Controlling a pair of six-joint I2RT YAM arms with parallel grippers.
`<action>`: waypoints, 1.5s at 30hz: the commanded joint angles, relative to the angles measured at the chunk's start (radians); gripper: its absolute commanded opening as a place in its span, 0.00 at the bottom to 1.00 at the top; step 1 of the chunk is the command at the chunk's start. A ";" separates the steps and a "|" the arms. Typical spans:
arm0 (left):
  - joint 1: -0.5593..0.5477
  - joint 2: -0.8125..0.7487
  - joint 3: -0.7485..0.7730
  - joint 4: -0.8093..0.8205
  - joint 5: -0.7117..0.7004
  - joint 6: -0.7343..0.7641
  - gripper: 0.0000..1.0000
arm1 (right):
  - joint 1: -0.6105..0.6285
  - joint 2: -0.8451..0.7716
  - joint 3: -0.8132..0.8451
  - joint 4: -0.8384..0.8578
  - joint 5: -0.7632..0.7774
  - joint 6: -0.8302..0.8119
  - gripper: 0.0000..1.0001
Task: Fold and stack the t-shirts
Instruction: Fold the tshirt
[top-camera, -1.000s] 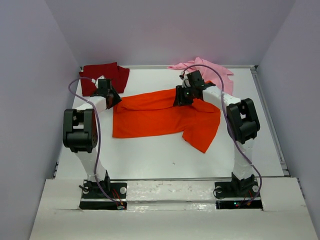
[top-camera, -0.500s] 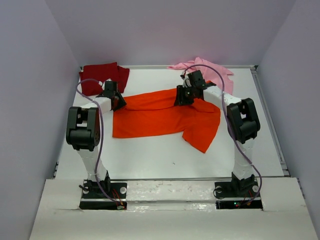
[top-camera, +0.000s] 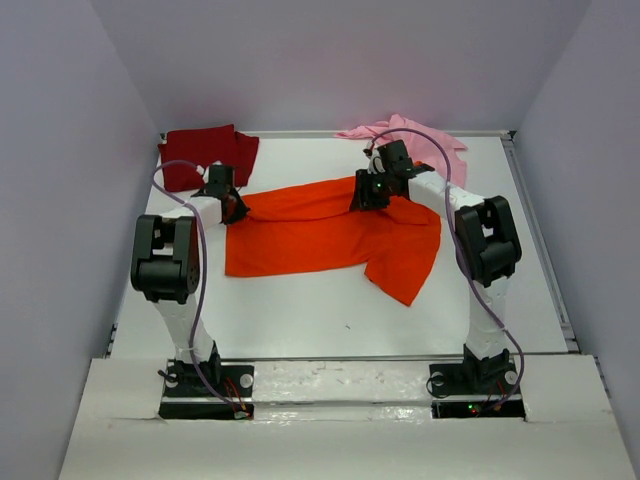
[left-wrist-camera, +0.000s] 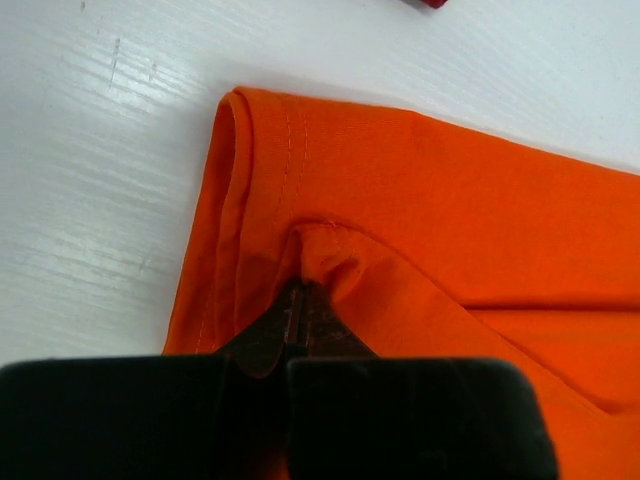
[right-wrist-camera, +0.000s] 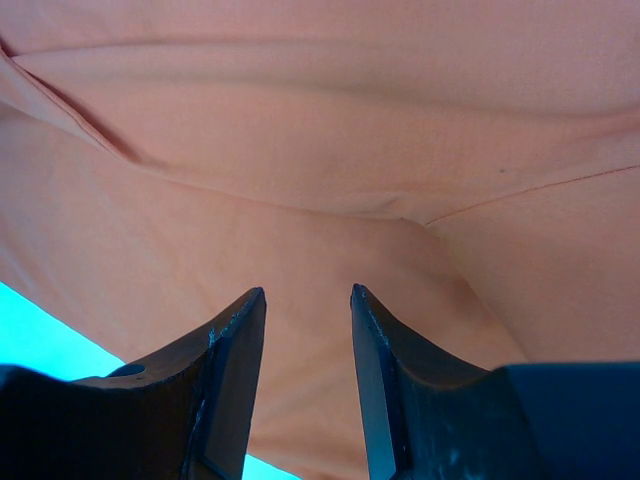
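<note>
A: Status of left gripper (left-wrist-camera: 297, 305)?
B: Clenched on a pinch of the orange t-shirt (top-camera: 310, 235), at its left end.
A: Position of that tee?
B: Spread across mid-table (top-camera: 300, 310).
A: Right gripper (right-wrist-camera: 306, 292)?
B: Fingers parted, poised over the same tee's middle. Contact with cloth not discernible.
A: Others?
B: Dark red t-shirt (top-camera: 205, 152) in far-left corner. Light pink t-shirt (top-camera: 425, 140) bunched at far edge, right of centre.
</note>
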 joint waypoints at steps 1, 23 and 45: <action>-0.003 -0.094 -0.022 -0.018 -0.007 0.008 0.00 | -0.004 0.014 0.016 0.038 -0.008 0.007 0.45; -0.009 -0.321 -0.257 0.071 0.131 -0.073 0.00 | -0.004 0.028 0.026 0.038 -0.008 0.013 0.45; 0.019 -0.551 -0.234 -0.156 -0.063 -0.015 0.04 | -0.004 0.022 0.022 0.036 -0.008 0.011 0.45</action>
